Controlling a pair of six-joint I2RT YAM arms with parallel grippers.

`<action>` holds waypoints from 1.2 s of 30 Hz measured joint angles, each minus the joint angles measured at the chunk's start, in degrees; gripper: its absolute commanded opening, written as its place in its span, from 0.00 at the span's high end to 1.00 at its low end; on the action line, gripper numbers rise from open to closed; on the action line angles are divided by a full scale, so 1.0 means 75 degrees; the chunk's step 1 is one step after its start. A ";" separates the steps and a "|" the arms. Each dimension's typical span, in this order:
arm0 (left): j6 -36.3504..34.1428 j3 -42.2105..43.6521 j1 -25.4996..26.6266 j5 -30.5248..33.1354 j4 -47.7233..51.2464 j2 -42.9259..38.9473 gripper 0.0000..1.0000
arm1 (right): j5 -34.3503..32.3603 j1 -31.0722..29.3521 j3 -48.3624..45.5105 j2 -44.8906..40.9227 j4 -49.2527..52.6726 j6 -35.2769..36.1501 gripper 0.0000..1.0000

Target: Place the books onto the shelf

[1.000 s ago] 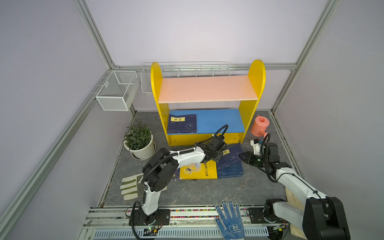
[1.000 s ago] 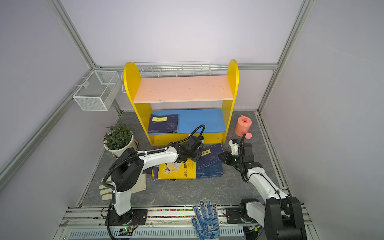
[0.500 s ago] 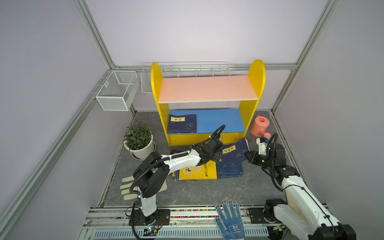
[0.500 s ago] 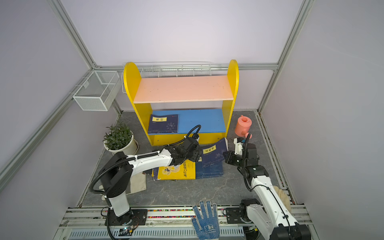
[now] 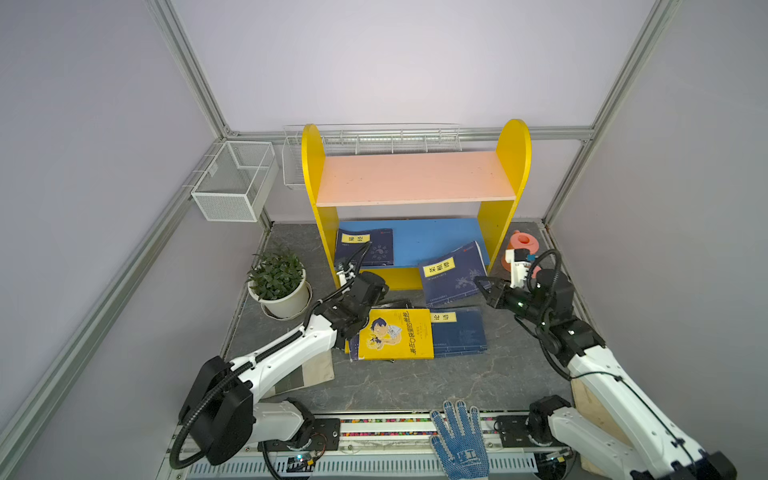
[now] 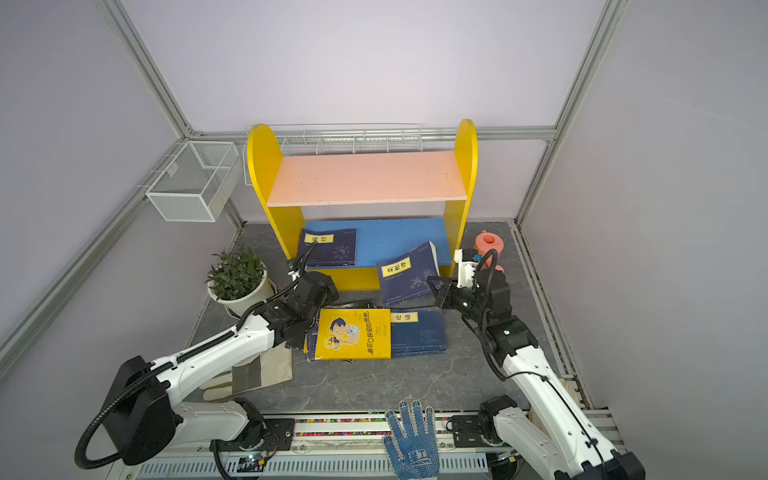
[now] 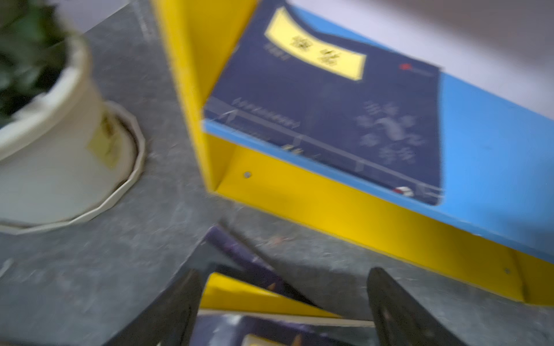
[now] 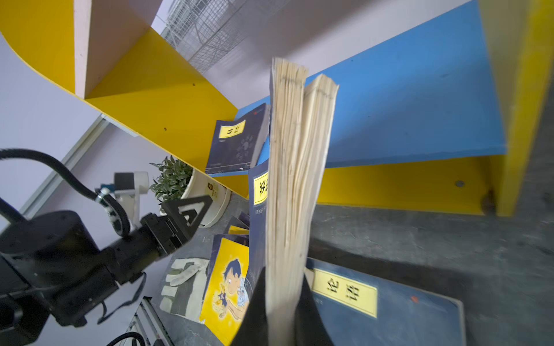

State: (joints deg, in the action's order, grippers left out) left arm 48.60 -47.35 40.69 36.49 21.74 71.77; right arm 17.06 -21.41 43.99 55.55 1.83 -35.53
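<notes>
Right gripper: clamped on the page edge of the tilted navy book. The book's far corner is over the front of the blue lower board of the shelf. Its pages fan apart beyond the grip in the right wrist view.

Left gripper: jaws wide apart, holding nothing, at the rear left corner of the floor stack.

Floor stack: yellow cartoon book on top, labelled navy book showing at its right.

Shelved navy book: flat on the board's left end, beside the yellow side panel.
</notes>
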 measured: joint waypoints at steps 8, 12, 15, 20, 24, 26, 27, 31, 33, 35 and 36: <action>0.1603 0.0807 -0.0452 0.0644 0.1288 -0.1789 0.13 | -0.0402 -0.1265 0.1419 0.2716 -0.2369 -0.1303 0.94; 0.2008 0.1005 -0.0708 0.0673 0.1614 -0.2040 0.13 | -0.0565 -0.1582 0.2288 0.4054 -0.3325 -0.2008 0.94; 0.2192 0.1107 -0.0775 0.0673 0.1778 -0.2101 0.13 | -0.0743 -0.1824 0.2996 0.4858 -0.3453 -0.2122 0.94; 0.2320 0.1122 -0.0775 0.0673 0.1909 -0.2124 0.13 | -0.1102 -0.2212 0.3984 0.5817 -0.3456 -0.2288 0.94; 0.2369 0.1122 -0.0775 0.0673 0.2011 -0.2124 0.13 | -0.1239 -0.2259 0.4596 0.6615 -0.3564 -0.2632 0.94; 0.2381 0.1122 -0.0775 0.0673 0.2069 -0.2124 0.13 | -0.1294 -0.2259 0.4814 0.7000 -0.3576 -0.2801 0.94; 0.2404 0.1122 -0.0778 0.0673 0.2113 -0.2122 0.13 | -0.1311 -0.2259 0.4925 0.7210 -0.3579 -0.2879 0.94; 0.2442 0.1122 -0.0778 0.0670 0.2206 -0.2110 0.13 | -0.1329 -0.2261 0.5158 0.7790 -0.3550 -0.3112 0.93; 0.2457 0.1119 -0.0778 0.0670 0.2226 -0.2063 0.13 | -0.1326 -0.2261 0.5217 0.7938 -0.3567 -0.3249 0.93; 0.2460 0.1110 -0.0778 0.0670 0.2250 -0.1973 0.13 | -0.1309 -0.2261 0.5240 0.8005 -0.3605 -0.3381 0.93; 0.2460 0.1105 -0.0778 0.0664 0.2264 -0.1909 0.13 | -0.1297 -0.2261 0.5243 0.8014 -0.3643 -0.3459 0.94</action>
State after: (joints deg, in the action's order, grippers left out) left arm 67.05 -39.07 34.85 41.47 38.72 57.45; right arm 7.33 -38.37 83.31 115.66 -25.50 -61.47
